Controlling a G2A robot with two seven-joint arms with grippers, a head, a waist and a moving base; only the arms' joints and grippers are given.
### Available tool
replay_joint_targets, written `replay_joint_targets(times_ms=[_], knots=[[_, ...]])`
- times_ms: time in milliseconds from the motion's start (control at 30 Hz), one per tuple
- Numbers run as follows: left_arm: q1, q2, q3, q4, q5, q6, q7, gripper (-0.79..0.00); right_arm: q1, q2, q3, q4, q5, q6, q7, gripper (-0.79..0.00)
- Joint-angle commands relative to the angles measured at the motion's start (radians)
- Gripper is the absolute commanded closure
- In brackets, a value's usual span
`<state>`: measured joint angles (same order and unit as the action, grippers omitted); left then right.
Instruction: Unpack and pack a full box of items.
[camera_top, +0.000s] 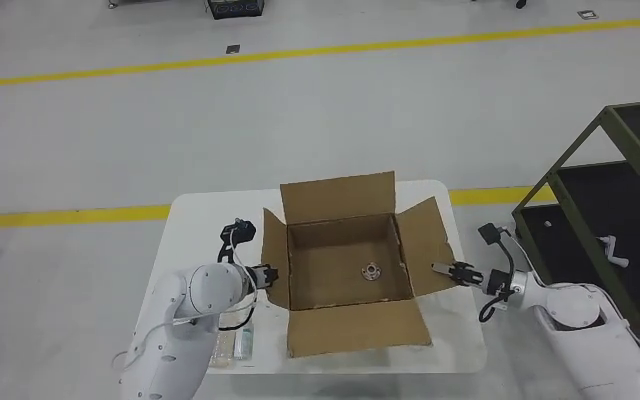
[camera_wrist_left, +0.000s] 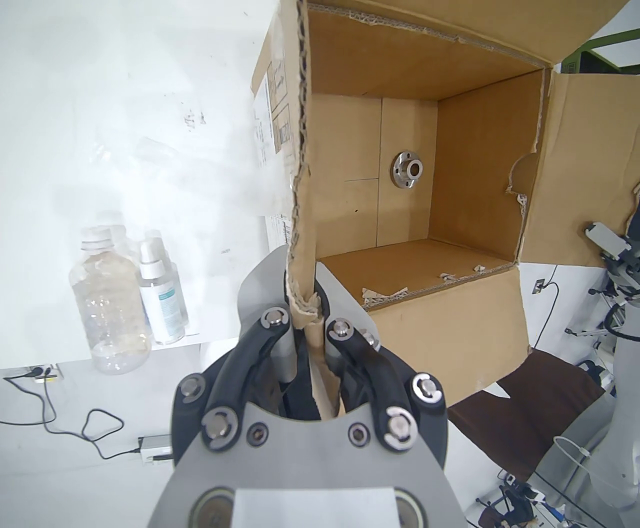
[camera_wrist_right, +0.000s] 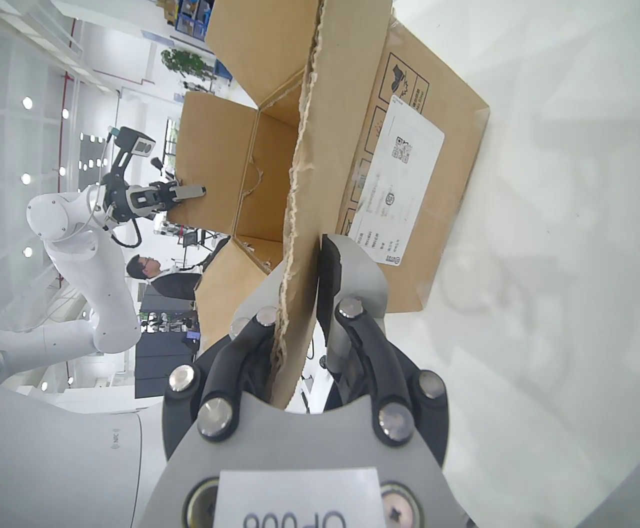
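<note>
One flange (camera_wrist_left: 407, 170) in box (camera_wrist_left: 480, 165), pincers (camera_wrist_left: 302, 300) (camera_wrist_right: 305, 285) clamping flaps (camera_wrist_left: 300, 190)

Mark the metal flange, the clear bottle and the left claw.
metal flange (camera_wrist_left: 400, 173), left wrist view, on its flat ring face.
clear bottle (camera_wrist_left: 112, 310), left wrist view, on its mid-body.
left claw (camera_wrist_left: 304, 300), left wrist view, midway between the fingertips pinching the box flap (camera_wrist_left: 301, 150).

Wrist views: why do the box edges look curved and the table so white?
Left wrist view: the wide lens bows the box edges, and strong light washes the table almost blank. Right wrist view: same bowing. Top view: edges look straight, light even.
</note>
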<state>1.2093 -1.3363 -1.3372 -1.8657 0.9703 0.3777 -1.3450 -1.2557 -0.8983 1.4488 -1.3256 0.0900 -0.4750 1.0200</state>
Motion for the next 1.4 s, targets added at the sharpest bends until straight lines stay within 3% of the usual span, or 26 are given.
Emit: replay_joint_targets(times_ms=[0, 33, 67, 100, 133, 200, 600, 633, 700, 800, 1033, 1367], knots=[[0.006, 0.0, 0.004, -0.015, -0.011, 0.011, -0.004, 0.0, 0.003, 0.0, -0.002, 0.002, -0.003, 0.0, -0.001, -0.197], [0.007, 0.001, 0.01, -0.018, -0.011, 0.006, -0.011, -0.071, 0.005, 0.001, -0.003, 0.005, -0.01, 0.003, -0.004, -0.212], [0.005, 0.002, 0.017, -0.021, -0.015, -0.002, -0.019, -0.212, 0.007, 0.001, -0.002, 0.005, -0.025, 0.005, -0.01, -0.249], [0.004, 0.002, 0.023, -0.022, -0.02, -0.01, -0.025, -0.699, 0.008, 0.002, -0.001, 0.005, -0.044, 0.01, -0.022, -0.317], [0.0, 0.003, 0.025, -0.021, -0.02, -0.01, -0.028, -0.785, 0.007, 0.003, 0.0, 0.001, -0.057, 0.015, -0.034, -0.499], [-0.007, 0.003, 0.027, -0.011, -0.022, 0.008, -0.03, -0.785, 0.005, 0.004, 0.009, -0.008, -0.081, 0.017, -0.065, -0.785], [-0.053, 0.014, 0.002, -0.005, 0.06, 0.025, 0.044, -0.785, -0.066, 0.018, 0.124, -0.168, -0.241, 0.042, -0.294, -0.785], [-0.054, 0.013, -0.002, -0.005, 0.053, 0.029, 0.052, -0.785, -0.076, 0.019, 0.133, -0.192, -0.27, 0.049, -0.316, -0.736], [-0.056, 0.015, -0.006, 0.002, 0.06, 0.022, 0.061, -0.785, -0.087, 0.023, 0.148, -0.253, -0.38, 0.071, -0.347, 0.0], [-0.063, 0.019, -0.02, 0.015, 0.072, 0.021, 0.068, -0.785, -0.105, 0.026, 0.141, -0.36, -0.569, 0.106, -0.398, 0.0], [-0.076, 0.022, -0.034, 0.032, 0.083, 0.022, 0.095, -0.785, -0.108, 0.02, 0.064, -0.489, -0.808, 0.157, -0.446, 0.0], [-0.077, 0.022, -0.033, 0.033, 0.076, 0.021, 0.102, -0.785, -0.105, 0.006, -0.049, -0.5, -0.924, 0.172, -0.48, 0.0]])
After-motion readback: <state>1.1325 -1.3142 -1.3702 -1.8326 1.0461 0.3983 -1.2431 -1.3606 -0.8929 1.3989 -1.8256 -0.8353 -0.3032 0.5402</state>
